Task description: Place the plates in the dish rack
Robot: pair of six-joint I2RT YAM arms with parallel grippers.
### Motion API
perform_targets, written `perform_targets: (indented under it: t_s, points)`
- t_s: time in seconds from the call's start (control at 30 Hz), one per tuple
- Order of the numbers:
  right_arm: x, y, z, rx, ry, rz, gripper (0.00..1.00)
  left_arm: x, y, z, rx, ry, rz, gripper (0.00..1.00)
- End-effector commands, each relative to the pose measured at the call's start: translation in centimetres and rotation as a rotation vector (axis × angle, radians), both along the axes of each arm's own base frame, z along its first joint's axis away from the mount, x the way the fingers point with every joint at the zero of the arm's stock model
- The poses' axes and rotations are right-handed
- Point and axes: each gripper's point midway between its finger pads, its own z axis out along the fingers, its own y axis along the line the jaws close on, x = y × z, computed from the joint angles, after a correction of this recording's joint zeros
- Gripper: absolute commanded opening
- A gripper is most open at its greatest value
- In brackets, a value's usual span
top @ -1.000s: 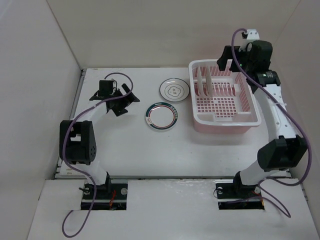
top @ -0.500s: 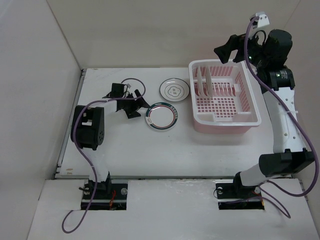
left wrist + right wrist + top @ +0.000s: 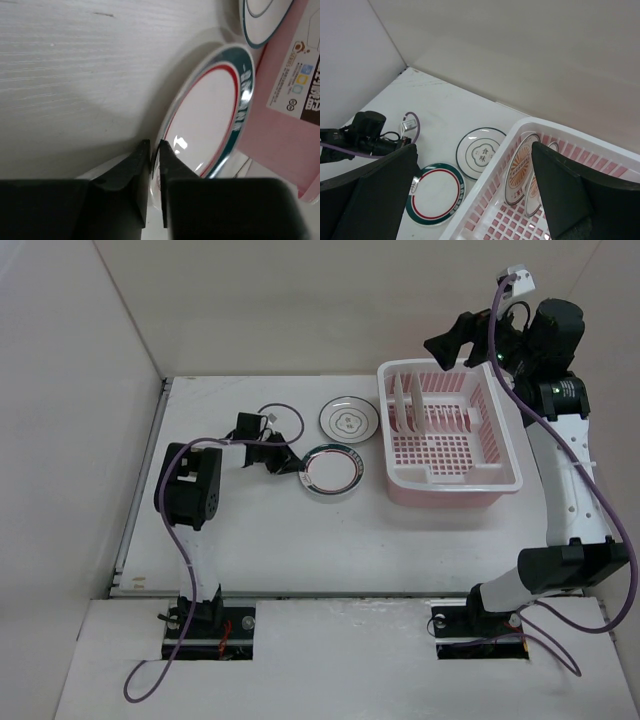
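My left gripper is shut on the left rim of the green-rimmed plate, which lies on the table left of the dish rack. In the left wrist view the two fingers pinch that plate's edge, with the rack's pink wall just beyond. The grey-flower plate lies flat behind it. Two orange sunburst plates stand upright between the rack's prongs. My right gripper hangs open high over the rack's back left corner, holding nothing. The right wrist view looks down on the plates.
White walls close in the table at the back and both sides. The left arm's purple cable loops over the table beside the flower plate. The table's raised left edge runs along the left arm's elbow.
My left gripper moved right to the green-rimmed plate and closed on its rim; the plate shifted slightly right. The right arm rose above the rack, then held still.
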Motion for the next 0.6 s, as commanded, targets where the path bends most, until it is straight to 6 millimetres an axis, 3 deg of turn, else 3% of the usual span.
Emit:
perform_targets:
  t_s: [0.0, 0.13, 0.23, 0.33, 0.37, 0.43, 0.47, 0.5, 0.53, 0.57]
  points:
    - [-1.8, 0.5, 3.9, 0.009, -0.103, 0.039, 1.0, -1.1, 0.5, -2.3, 0.053, 0.051, 0.008, 0.03]
    - [-1.6, 0.8, 3.7, 0.01, -0.103, 0.057, 1.0, -1.2, 1.1, -2.8, 0.086, 0.059, 0.03, 0.0]
    - [-0.8, 1.3, 2.0, 0.01, -0.072, 0.093, 1.0, -1.0, 1.5, -2.1, 0.106, 0.033, 0.049, 0.0]
    - [-0.5, 2.9, 0.2, -0.062, -0.064, 0.115, 1.0, -0.7, 2.1, 0.7, 0.14, 0.014, 0.088, 0.0]
    - [-0.6, 4.3, -0.3, -0.097, -0.065, 0.102, 1.0, -1.5, 2.5, 2.0, 0.156, 0.04, 0.093, 0.0]
    - [-0.8, 5.9, -1.7, -0.202, -0.076, 0.1, 1.0, -1.0, 2.9, 4.6, 0.19, 0.024, 0.096, 0.0]
    - [-1.0, 6.6, -2.0, -0.242, -0.087, 0.096, 1.0, -0.9, 3.7, 5.3, 0.238, 0.023, 0.109, 0.0]
    - [-1.1, 8.4, -2.8, -0.291, -0.089, 0.087, 1.0, -2.5, 4.3, 6.0, 0.278, 0.085, 0.103, 0.0]
    - [-1.4, 8.9, -3.4, -0.339, -0.087, 0.08, 1.0, -1.7, 4.7, 8.0, 0.302, 0.064, 0.123, 0.0]
    - [-0.9, 9.7, -4.4, -0.426, -0.115, 0.08, 1.0, -1.7, 5.9, 8.3, 0.368, 0.083, 0.157, 0.0]
